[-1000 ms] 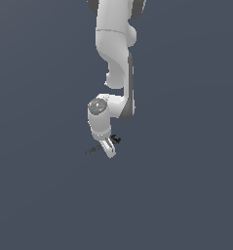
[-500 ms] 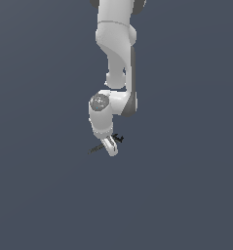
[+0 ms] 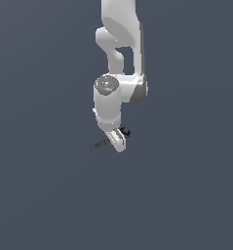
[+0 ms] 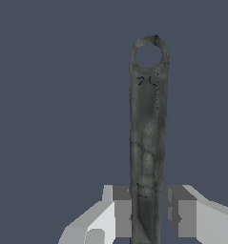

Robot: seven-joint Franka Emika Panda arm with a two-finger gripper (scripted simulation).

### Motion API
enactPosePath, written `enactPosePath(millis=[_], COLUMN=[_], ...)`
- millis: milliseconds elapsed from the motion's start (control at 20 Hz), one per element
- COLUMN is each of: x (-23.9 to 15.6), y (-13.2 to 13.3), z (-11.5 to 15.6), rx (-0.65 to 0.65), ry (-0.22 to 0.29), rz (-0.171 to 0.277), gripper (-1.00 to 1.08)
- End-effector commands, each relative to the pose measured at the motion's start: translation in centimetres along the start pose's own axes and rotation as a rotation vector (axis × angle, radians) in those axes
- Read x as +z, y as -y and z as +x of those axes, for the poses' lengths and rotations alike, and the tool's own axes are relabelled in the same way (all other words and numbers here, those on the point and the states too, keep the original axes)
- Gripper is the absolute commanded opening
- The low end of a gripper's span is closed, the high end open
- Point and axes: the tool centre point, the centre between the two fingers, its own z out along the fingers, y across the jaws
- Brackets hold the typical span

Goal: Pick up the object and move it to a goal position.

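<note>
Arm has risen with the wrench; gripper (image 4: 149,212) now straddles the wrench (image 4: 146,143) handle, jaws part open, left one touching, right one apart. Grasp looks already made.

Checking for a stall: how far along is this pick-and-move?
Done: the white gripper straddles the slim grey-green wrench-like tool. In hand: the tool, moving with the gripper; a gap shows beside one finger. Left: the rest of the carry; no goal marker is visible.

Exterior view distant, facing arm and gripper (image 3: 119,141), wrist view close above fingers (image 4: 120,209), both sharing wrench (image 4: 147,138).
</note>
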Motion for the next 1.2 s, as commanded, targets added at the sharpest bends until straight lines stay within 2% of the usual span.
enactPosePath(millis=[0,750,1150], x=[-2.7,-18.3,-24.7], y=[1.0,7.2,10.0], z=[-0.6,-3.7,-4.9], rx=[0.000,-0.001,-0.003], ry=[-0.001,-0.002,-0.001], rz=[0.000,-0.001,0.000], gripper=[-1.00,-1.00,-1.00])
